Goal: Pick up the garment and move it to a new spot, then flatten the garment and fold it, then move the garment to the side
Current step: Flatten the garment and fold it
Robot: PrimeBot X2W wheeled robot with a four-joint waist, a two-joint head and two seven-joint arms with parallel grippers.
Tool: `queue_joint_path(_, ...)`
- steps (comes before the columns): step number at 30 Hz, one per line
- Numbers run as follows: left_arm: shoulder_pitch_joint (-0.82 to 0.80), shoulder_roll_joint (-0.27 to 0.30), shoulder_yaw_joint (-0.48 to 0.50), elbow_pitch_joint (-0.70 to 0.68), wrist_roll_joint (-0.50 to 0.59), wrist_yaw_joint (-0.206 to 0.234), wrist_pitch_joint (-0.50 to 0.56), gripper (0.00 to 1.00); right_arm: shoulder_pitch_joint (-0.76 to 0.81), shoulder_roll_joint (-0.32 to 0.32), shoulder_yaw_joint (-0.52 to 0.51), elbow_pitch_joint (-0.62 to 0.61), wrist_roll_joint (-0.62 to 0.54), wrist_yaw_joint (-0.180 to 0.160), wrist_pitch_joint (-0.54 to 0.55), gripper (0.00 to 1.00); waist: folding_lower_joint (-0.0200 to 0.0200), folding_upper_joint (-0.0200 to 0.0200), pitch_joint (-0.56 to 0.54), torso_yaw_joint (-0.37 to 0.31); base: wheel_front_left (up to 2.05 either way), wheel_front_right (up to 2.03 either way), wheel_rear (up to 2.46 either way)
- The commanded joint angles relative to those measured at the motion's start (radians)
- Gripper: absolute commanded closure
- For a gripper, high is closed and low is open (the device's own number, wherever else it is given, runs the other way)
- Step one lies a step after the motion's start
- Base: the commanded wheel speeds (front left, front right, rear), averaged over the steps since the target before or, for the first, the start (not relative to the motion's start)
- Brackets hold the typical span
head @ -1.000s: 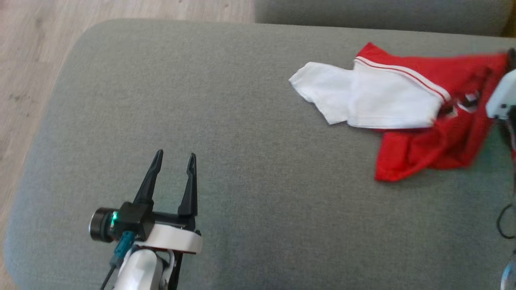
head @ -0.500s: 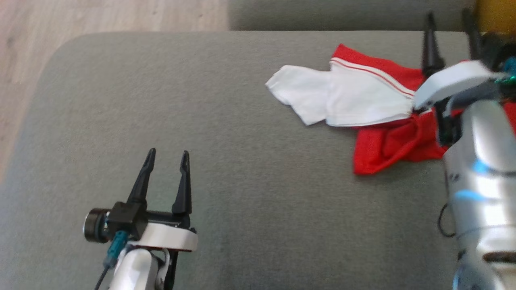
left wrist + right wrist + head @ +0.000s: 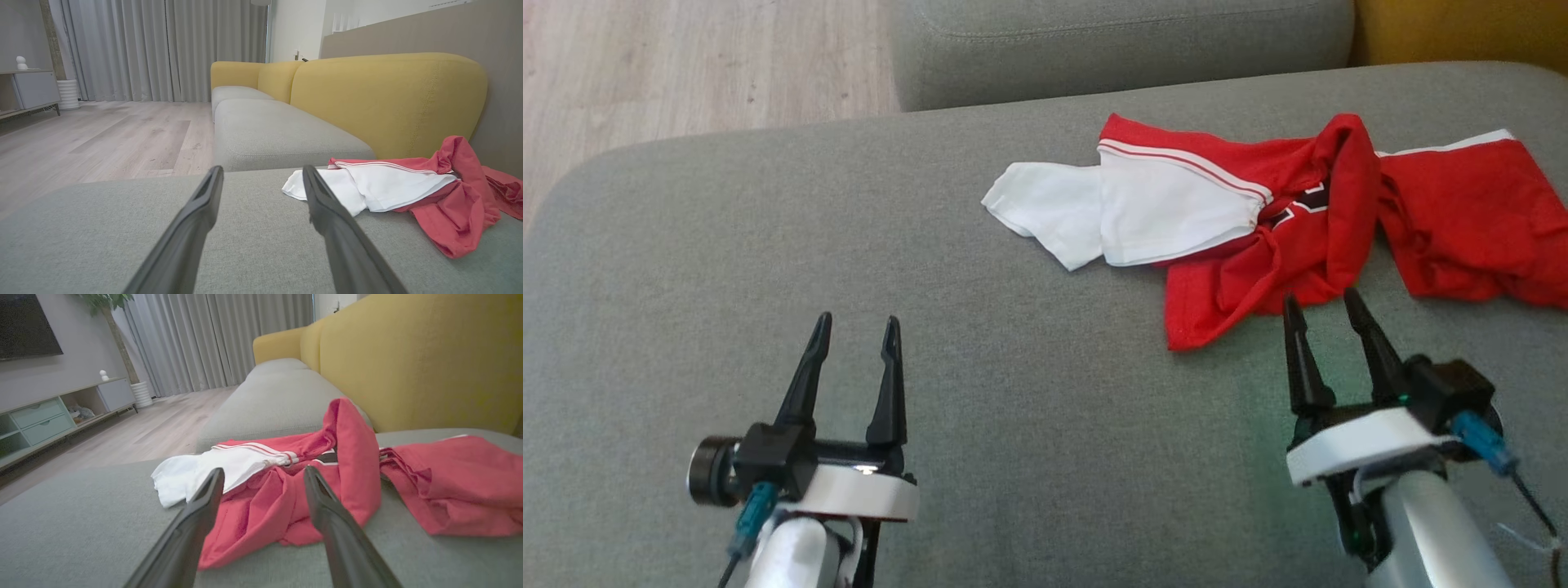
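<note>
— On the grey seat cushion (image 3: 1013, 408) ahead of you, where is the garment?

— The garment (image 3: 1307, 212) lies crumpled on the far right part of that cushion, close to the yellow backrest (image 3: 388, 98). Its white part points to your left. A red fold stands up in the middle like a ridge, and more red cloth spreads away to your right, up to the edge of the head view. A small black and white mark shows between the folds, too hidden to read.

— And your right gripper?

— Your right gripper (image 3: 1319, 296) sits low on the near side of the garment, fingers pointing at it. The two fingers stand apart with nothing between them. Their tips reach the near red edge; you cannot tell from these views whether they touch the cloth. In the right wrist view red cloth shows in the gap between the fingers and to the right of them.

— The left one?

— Your left gripper (image 3: 858, 318) is over bare cushion, well apart from the garment and to its left. Its fingers are spread too, and hold nothing. In its own wrist view the white part lies just past the right finger, and the wooden floor (image 3: 686, 65) runs off beyond the cushion's edge.
</note>
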Motion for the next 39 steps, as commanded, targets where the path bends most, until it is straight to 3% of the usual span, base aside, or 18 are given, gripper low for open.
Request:
queue_joint_path(1,-0.026,0.001,0.026,-0.031,-0.001,-0.001,-0.005,0.00,-0.040,0.006,0.028,-0.057,0.003,-0.001,-0.012,0.00,0.0002,-0.0001,0.006,-0.004,0.00,0.00,0.00)
queue_joint_path(5,-0.051,0.004,0.028,-0.026,0.018,-0.021,-0.005,0.00,-0.020,0.006,0.036,-0.109,0.007,-0.001,-0.008,0.00,0.0002,-0.0001,0.033,-0.021,0.00,0.00,0.00)
queue_joint_path(9,-0.133,0.023,0.012,0.020,0.015,-0.070,-0.004,0.00,-0.017,0.006,0.038,-0.144,0.016,-0.001,-0.004,0.00,0.0002,-0.0001,0.083,-0.052,0.00,0.00,0.00)
queue_joint_path(12,-0.265,0.066,-0.033,0.075,0.002,-0.107,0.043,0.00,-0.018,0.006,0.047,-0.154,0.022,-0.001,-0.005,0.00,0.0002,-0.0001,0.127,-0.081,0.00,0.00,0.00)
queue_joint_path(16,-0.418,0.121,-0.109,0.136,-0.051,-0.120,0.154,0.00,-0.024,0.006,0.063,-0.157,0.034,-0.001,-0.007,0.00,0.0002,-0.0001,0.171,-0.116,0.00,0.00,0.00)
queue_joint_path(19,-0.565,0.216,-0.248,0.185,-0.173,-0.121,0.296,0.00,-0.035,0.006,0.078,-0.157,0.054,-0.001,-0.010,0.00,0.0002,-0.0001,0.209,-0.155,0.00,0.00,0.00)
queue_joint_path(20,-0.646,0.286,-0.327,0.209,-0.274,-0.121,0.382,0.00,-0.044,0.006,0.089,-0.155,0.067,-0.001,-0.012,0.00,0.0002,-0.0001,0.232,-0.181,0.00,0.00,0.00)
queue_joint_path(21,-0.680,0.319,-0.362,0.220,-0.320,-0.121,0.422,0.00,-0.049,0.006,0.097,-0.154,0.073,-0.001,-0.012,0.00,0.0002,-0.0001,0.242,-0.194,0.00,0.00,0.00)
queue_joint_path(22,-0.680,0.319,-0.362,0.220,-0.320,-0.121,0.422,0.00,-0.049,0.006,0.097,-0.154,0.073,-0.001,-0.012,0.00,0.0002,-0.0001,0.242,-0.194,0.00,0.00,0.00)
queue_joint_path(23,-0.734,0.382,-0.426,0.238,-0.410,-0.121,0.497,0.00,-0.057,0.006,0.113,-0.153,0.084,-0.001,-0.013,0.00,0.0002,-0.0001,0.262,-0.221,0.00,0.00,0.00)
queue_joint_path(28,-0.822,0.488,-0.531,0.270,-0.554,-0.121,0.574,0.00,-0.069,0.006,0.129,-0.169,0.112,-0.001,-0.014,0.00,0.0002,-0.0001,0.301,-0.272,0.00,0.00,0.00)
queue_joint_path(32,-0.865,0.521,-0.580,0.318,-0.603,-0.121,0.582,0.00,-0.074,0.006,0.140,-0.180,0.125,-0.001,-0.014,0.00,0.0002,-0.0001,0.325,-0.302,0.00,0.00,0.00)
queue_joint_path(39,-0.907,0.529,-0.639,0.409,-0.653,-0.121,0.578,0.00,-0.075,0.006,0.145,-0.195,0.139,-0.001,-0.014,0.00,0.0002,-0.0001,0.348,-0.338,0.00,0.00,0.00)
